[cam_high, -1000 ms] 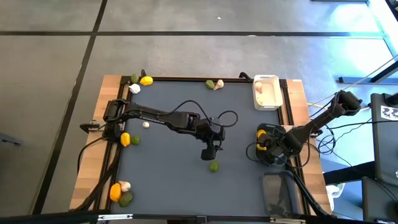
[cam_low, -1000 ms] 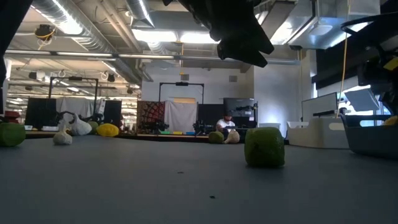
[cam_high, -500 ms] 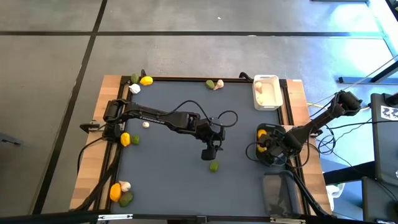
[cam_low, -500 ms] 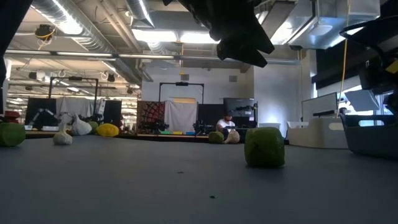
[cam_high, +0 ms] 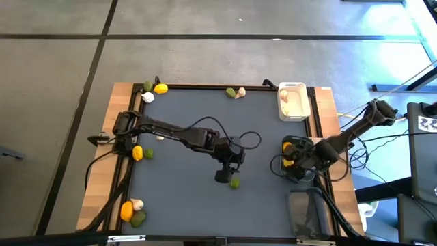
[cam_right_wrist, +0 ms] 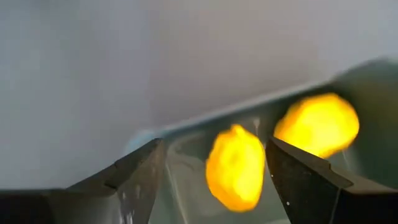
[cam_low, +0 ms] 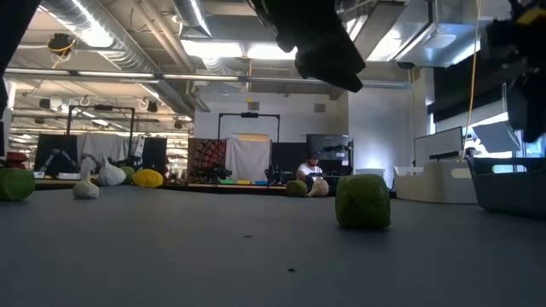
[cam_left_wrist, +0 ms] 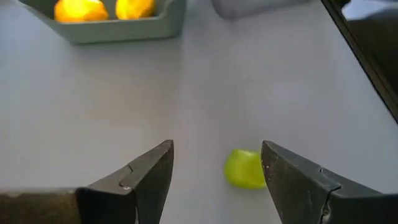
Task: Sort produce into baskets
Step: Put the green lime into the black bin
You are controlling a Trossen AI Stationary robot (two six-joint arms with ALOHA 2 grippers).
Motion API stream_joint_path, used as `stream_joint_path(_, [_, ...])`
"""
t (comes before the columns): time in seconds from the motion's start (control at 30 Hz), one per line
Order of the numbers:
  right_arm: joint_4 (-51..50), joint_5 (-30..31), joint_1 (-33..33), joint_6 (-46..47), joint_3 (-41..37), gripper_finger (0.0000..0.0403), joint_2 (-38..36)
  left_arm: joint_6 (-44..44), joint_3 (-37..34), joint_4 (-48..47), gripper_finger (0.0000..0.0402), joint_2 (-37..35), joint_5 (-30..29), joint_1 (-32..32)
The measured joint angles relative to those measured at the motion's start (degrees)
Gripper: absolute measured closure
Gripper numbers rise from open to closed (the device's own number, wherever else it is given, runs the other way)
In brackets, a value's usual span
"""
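Near the surface's middle, we are lowering our left gripper (cam_high: 223,176), fingers apart, beside the green lime (cam_high: 235,182) to straddle it; our right gripper (cam_high: 295,166) is hanging, fingers apart, over the dark basket (cam_high: 286,143) holding 2 lemons (cam_right_wrist: 235,167).

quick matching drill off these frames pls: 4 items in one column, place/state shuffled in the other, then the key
Items
1. left end effector
2. right end effector
3. lone green fruit
4. white basket

Places/states
A. at the table's far right edge, pale pieces inside
B. open, above the dark basket holding two yellow fruits
C. on the mat mid-table, not gripped
D. open, hovering right beside the lone green fruit

Pairs: 1-D, 2-B, 3-C, 4-A
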Motion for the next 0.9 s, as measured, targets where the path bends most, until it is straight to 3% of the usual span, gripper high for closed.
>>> stream_joint_path(0.53, [2.83,2.66,0.0,-2.81,0.55,0.0123,0.17,13.6,-0.02,-2.15,0.0164,7.28,2.86,-2.31])
stream_joint_path(0.9, [3.71,4.95,0.0,-2.79,0.55,0.0123,0.17,15.74,0.0,1.63,0.0164,11.64,12.57,-1.05])
